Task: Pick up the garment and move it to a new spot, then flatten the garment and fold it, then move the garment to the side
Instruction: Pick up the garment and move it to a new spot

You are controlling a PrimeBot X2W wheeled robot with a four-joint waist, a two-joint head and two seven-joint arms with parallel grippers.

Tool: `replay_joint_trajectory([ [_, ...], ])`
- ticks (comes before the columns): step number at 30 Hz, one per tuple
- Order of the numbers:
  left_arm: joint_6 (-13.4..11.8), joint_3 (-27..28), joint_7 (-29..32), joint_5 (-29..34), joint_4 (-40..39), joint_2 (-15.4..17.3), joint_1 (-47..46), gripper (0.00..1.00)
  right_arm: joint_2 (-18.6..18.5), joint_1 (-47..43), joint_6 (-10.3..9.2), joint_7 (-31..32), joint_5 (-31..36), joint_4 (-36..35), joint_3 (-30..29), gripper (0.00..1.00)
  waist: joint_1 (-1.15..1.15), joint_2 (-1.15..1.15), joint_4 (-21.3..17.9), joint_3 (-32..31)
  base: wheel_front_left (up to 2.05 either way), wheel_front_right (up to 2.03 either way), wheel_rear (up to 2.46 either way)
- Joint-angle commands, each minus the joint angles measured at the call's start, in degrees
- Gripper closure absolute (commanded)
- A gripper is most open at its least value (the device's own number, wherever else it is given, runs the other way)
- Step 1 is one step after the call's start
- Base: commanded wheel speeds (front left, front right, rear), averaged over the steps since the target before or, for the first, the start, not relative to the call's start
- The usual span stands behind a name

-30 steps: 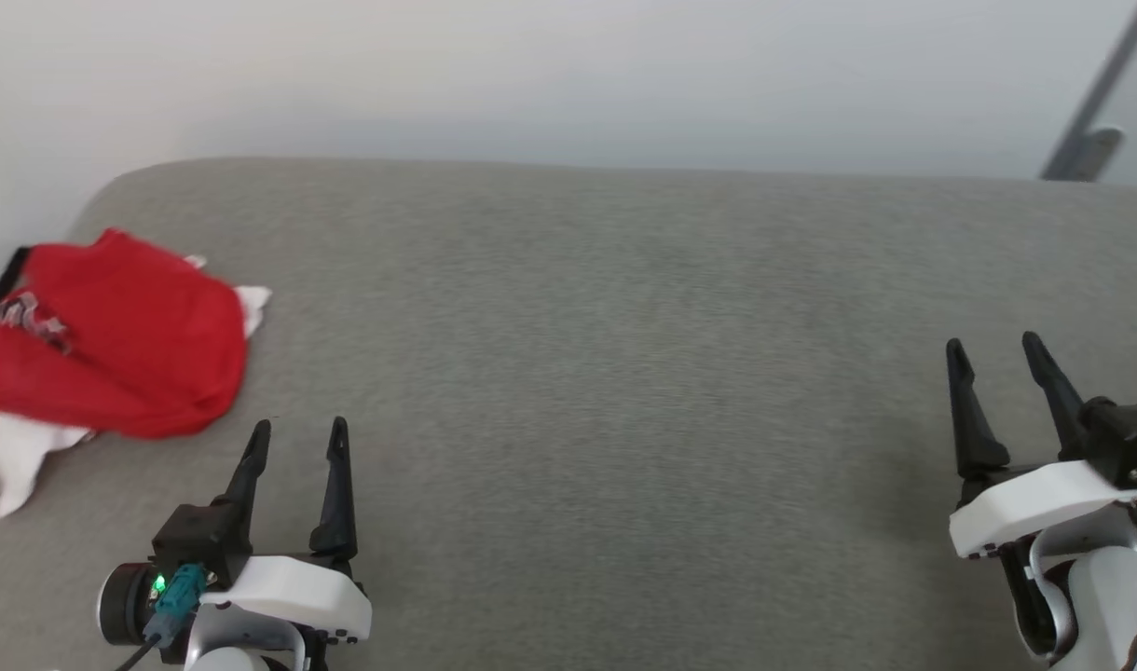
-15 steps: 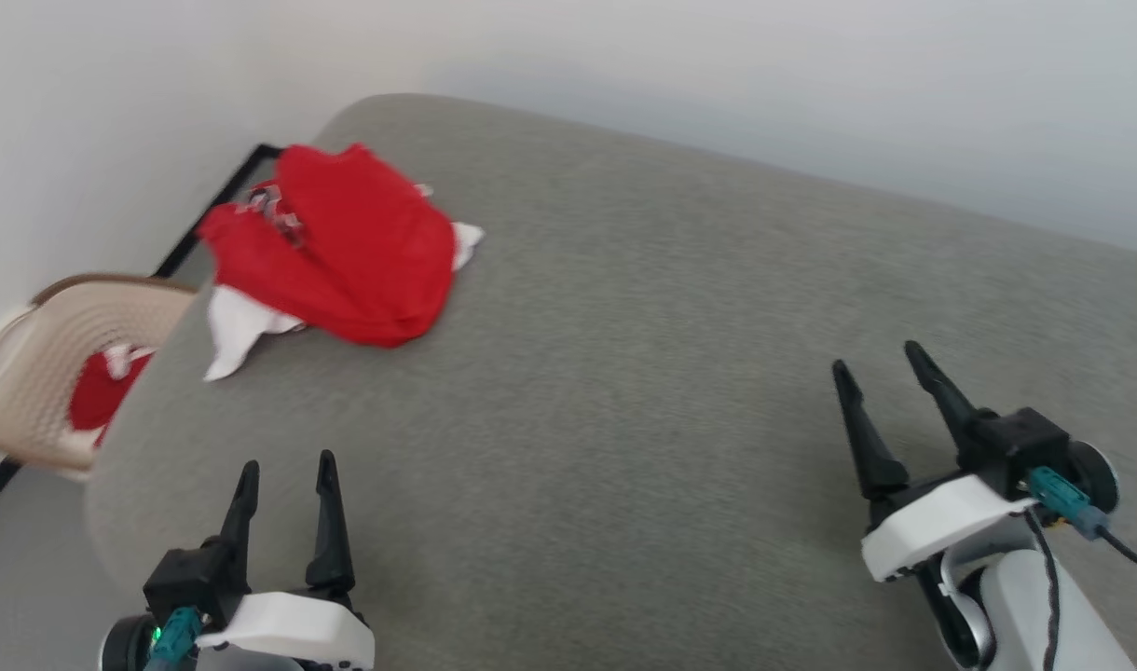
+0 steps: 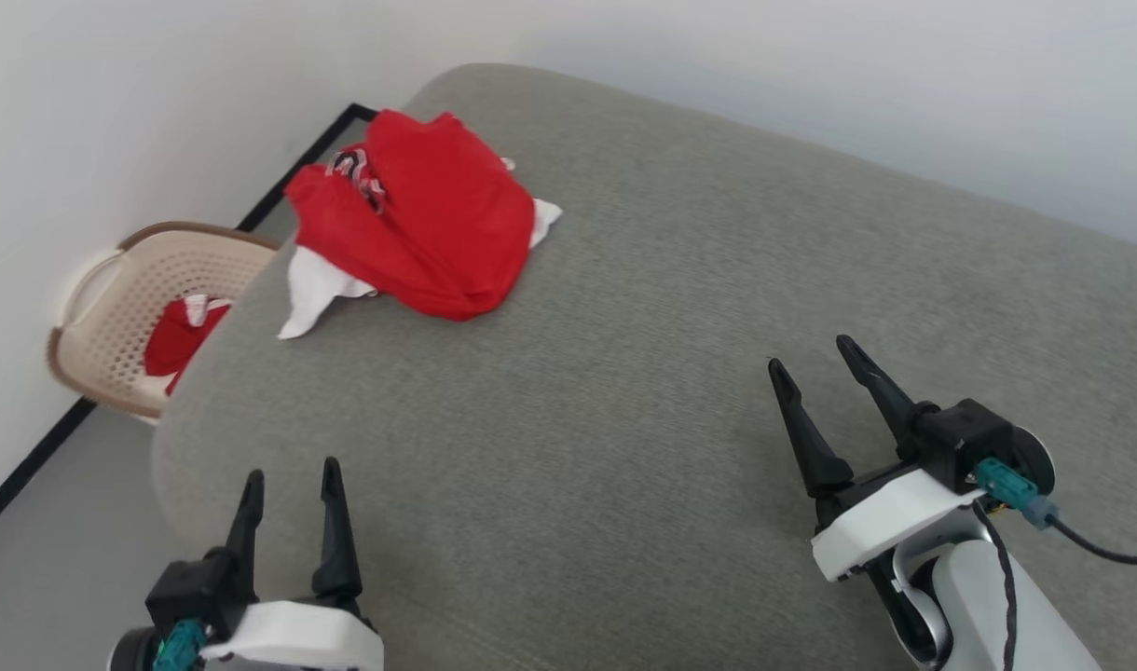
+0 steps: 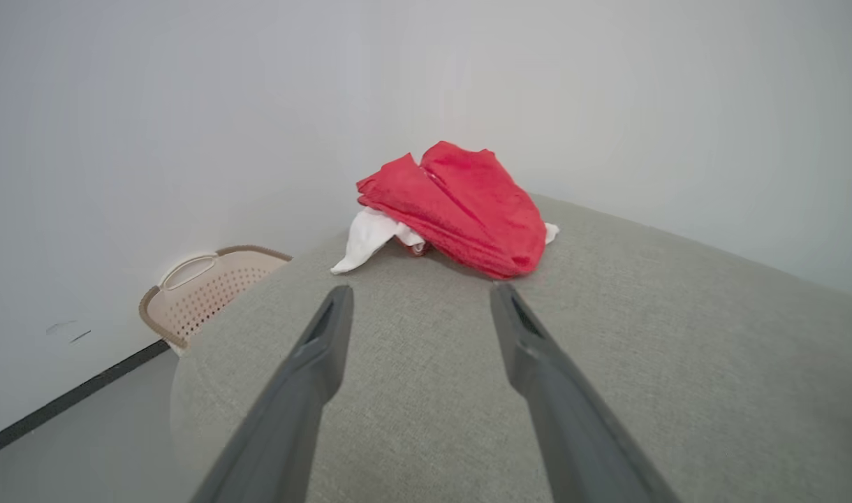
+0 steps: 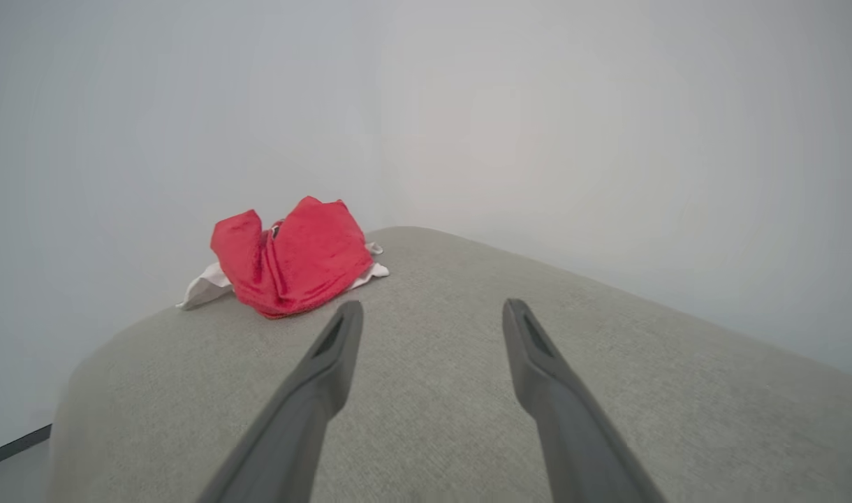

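Grey surface [image 3: 680, 391] | garment [image 3: 429, 219] crumpled, upper left | left gripper [image 3: 292, 469] lower left, wide, empty | right gripper [image 3: 809, 353] lower right, wide, empty

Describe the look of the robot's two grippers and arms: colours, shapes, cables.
Left gripper and right gripper match: two long, tapering black fingers on a black block, set against a white housing. Each carries a teal connector; the right one's feeds a black cable. The right forearm is pale grey-white, with a dark braided cable along it.
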State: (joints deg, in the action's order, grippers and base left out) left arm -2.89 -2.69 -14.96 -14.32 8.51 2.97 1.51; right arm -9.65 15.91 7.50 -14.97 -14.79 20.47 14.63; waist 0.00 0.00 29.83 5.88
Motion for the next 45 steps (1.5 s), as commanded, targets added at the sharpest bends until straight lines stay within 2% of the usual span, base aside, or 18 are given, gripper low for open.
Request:
replay_joint_trajectory([
  [1, 0.3, 0.2, -0.3, 0.7, -0.1, 0.0, -1.1, 0.00, -0.2, 0.8, -0.02, -0.3, -0.5, 0.1, 0.0, 0.00, 0.00, 0.00, -1.6, 0.6, 0.00, 0.00, 0.00],
  [5, 3.2, 1.5, -0.3, 3.8, 1.0, 0.2, -5.2, 0.00, -0.4, 0.9, -0.02, -0.3, -1.0, -0.2, -0.6, 0.00, 0.00, 0.00, -6.2, 2.3, 0.00, 0.00, 0.00],
  [6, 5.2, 2.3, -0.3, 5.0, 2.4, 1.4, -8.7, 0.00, -0.9, 1.3, -0.02, -0.3, -1.1, -0.6, -1.0, 0.00, 0.00, 0.00, -8.8, 3.8, 0.00, 0.00, 0.00],
  [9, 7.5, 3.4, -0.3, 5.7, 6.2, 4.0, -15.6, 0.00, -1.4, 2.0, -0.01, -0.3, -1.3, -1.1, -1.3, 0.00, 0.00, 0.00, -12.9, 6.4, 0.00, 0.00, 0.00],
  [13, 9.3, 5.5, -0.2, 3.6, 15.2, 8.9, -25.6, 0.00, -1.4, 3.8, -0.01, -0.3, -1.7, -1.9, -1.3, 0.00, 0.00, 0.00, -18.8, 10.2, 0.00, 0.00, 0.00],
  [18, 10.3, 6.3, 8.0, -1.4, 28.4, 17.1, -36.9, 0.00, -0.2, 5.7, -0.01, -0.3, -2.2, -3.4, -0.7, 0.00, 0.00, 0.00, -26.1, 14.1, 0.00, 0.00, 0.00],
  [23, 10.4, 7.4, 20.7, -9.8, 38.3, 23.9, -43.9, 0.00, 1.3, 6.9, -0.01, -0.3, -2.7, -5.1, -0.3, 0.00, 0.00, 0.00, -32.4, 16.5, 0.00, 0.00, 0.00],
  [26, 10.3, 6.6, 29.7, -12.5, 43.1, 27.8, -45.6, 0.00, 1.9, 6.9, -0.01, -0.3, -2.8, -5.8, -0.5, 0.00, 0.00, 0.00, -35.2, 17.0, 0.00, 0.00, 0.00],
  [29, 9.9, 7.3, 34.6, -13.1, 47.0, 30.8, -46.6, 0.00, 2.6, 6.9, -0.01, -0.3, -2.8, -6.3, -0.6, 0.00, 0.00, 0.00, -37.3, 17.5, 0.00, 0.00, 0.00],
  [33, 6.7, 6.8, 37.2, -11.9, 50.5, 32.2, -46.6, 0.00, 2.7, 7.0, -0.01, -0.3, -2.9, -6.9, -0.7, 0.00, 0.00, 0.00, -38.8, 18.4, 0.00, 0.00, 0.00],
  [38, 3.8, 6.1, 38.6, -11.2, 53.7, 31.7, -45.8, 0.00, 2.2, 7.3, -0.01, -0.3, -2.6, -7.5, -0.6, 0.00, 0.00, 0.00, -39.1, 19.1, 0.00, 0.00, 0.00],
  [39, 3.3, 6.0, 38.5, -11.0, 54.3, 31.5, -45.4, 0.14, 2.1, 7.3, -0.01, -0.3, -2.3, -7.7, -0.5, 0.00, 0.00, 0.00, -39.0, 19.2, 0.00, 0.00, 0.00],
  [40, 2.9, 6.0, 38.1, -11.1, 54.8, 31.3, -45.1, 0.51, 2.1, 7.4, -0.01, -0.3, -2.2, -7.8, -0.5, 0.00, 0.00, 0.00, -39.0, 19.3, 0.00, 0.00, 0.00],
  [41, 2.5, 6.2, 37.7, -11.5, 55.2, 30.9, -44.9, 0.79, 2.1, 7.4, -0.01, -0.3, -2.1, -8.0, -0.4, 0.00, 0.00, 0.00, -38.9, 19.2, 0.00, 0.00, 0.00],
  [42, 2.3, 6.5, 37.0, -12.0, 55.4, 30.7, -44.8, 1.00, 2.0, 7.5, -0.01, -0.3, -1.9, -8.3, -0.3, 0.00, 0.00, 0.00, -38.8, 19.1, 0.00, 0.00, 0.00],
  [45, 2.1, 6.6, 33.5, -11.9, 54.7, 30.5, -44.7, 1.00, 1.8, 7.1, -0.01, -0.3, -1.6, -8.6, -0.5, 0.00, 0.00, 0.00, -38.0, 18.2, 0.00, 0.00, 0.00],
])
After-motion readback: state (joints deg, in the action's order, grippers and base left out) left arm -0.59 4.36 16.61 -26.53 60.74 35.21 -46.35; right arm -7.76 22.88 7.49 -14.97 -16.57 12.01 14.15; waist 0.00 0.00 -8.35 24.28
